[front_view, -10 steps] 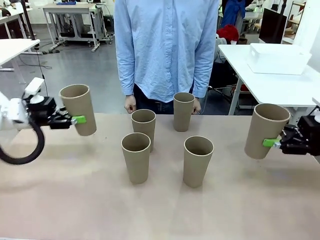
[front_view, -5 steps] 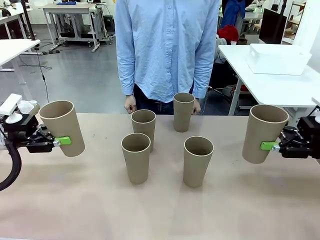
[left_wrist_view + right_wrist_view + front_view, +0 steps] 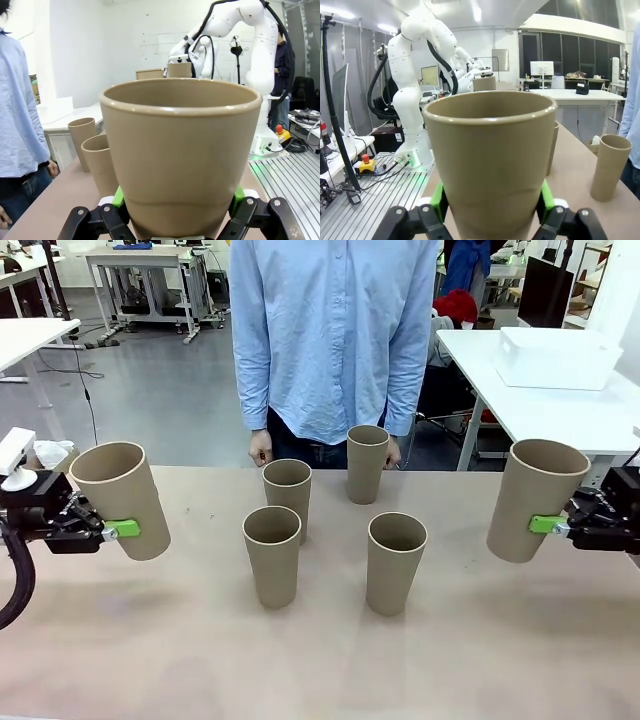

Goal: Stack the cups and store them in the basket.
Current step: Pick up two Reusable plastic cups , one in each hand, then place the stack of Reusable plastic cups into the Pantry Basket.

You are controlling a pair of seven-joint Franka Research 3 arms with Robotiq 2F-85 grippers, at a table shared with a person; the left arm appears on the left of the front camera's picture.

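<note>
My left claw (image 3: 125,529) pinches one cup (image 3: 118,498), my right claw (image 3: 545,524) a second cup (image 3: 533,498), both tilted, off the counter (image 3: 320,670); four cups (image 3: 272,553) stand between. Nesting at that tilt could jam or topple one.

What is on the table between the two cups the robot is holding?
Four upright cups stand between the two held cups, two of them farther back, as the front view shows.
</note>
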